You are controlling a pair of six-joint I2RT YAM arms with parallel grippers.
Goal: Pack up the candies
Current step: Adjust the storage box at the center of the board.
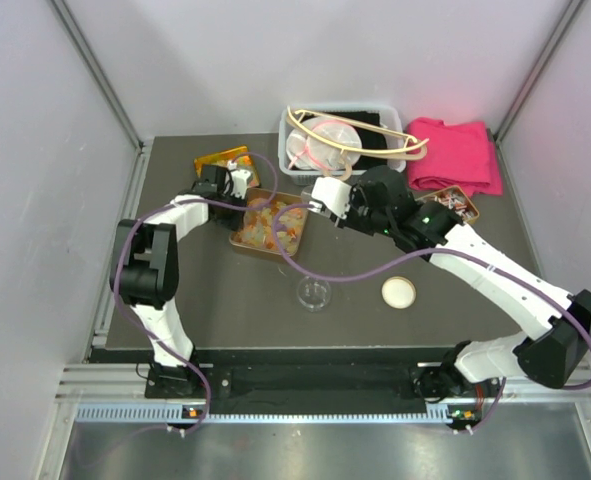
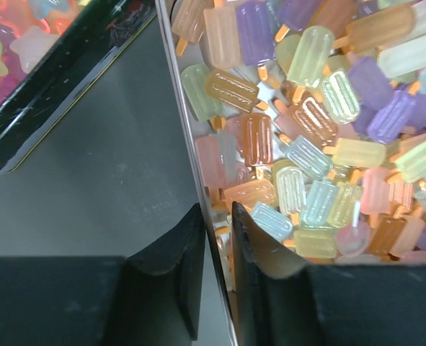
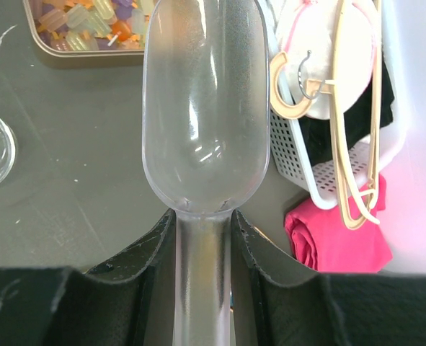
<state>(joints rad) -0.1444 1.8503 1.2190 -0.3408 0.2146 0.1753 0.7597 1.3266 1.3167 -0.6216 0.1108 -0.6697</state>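
2 white arms [image 1: 167,325], black joints [image 1: 147,265], purple cables [image 1: 370,270].

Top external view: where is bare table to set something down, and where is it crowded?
Bare: the near-left mat between the left arm, the candy tray and the glass jar; also the strip in front of jar and lid. Crowded: the far edge, with basket, pink cloth and small tin.

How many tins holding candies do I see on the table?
2 surely: the centre tin, holding lolly-shaped candies, and the back-left tin, holding star-shaped ones. A possible third tin beside the pink cloth is partly hidden.
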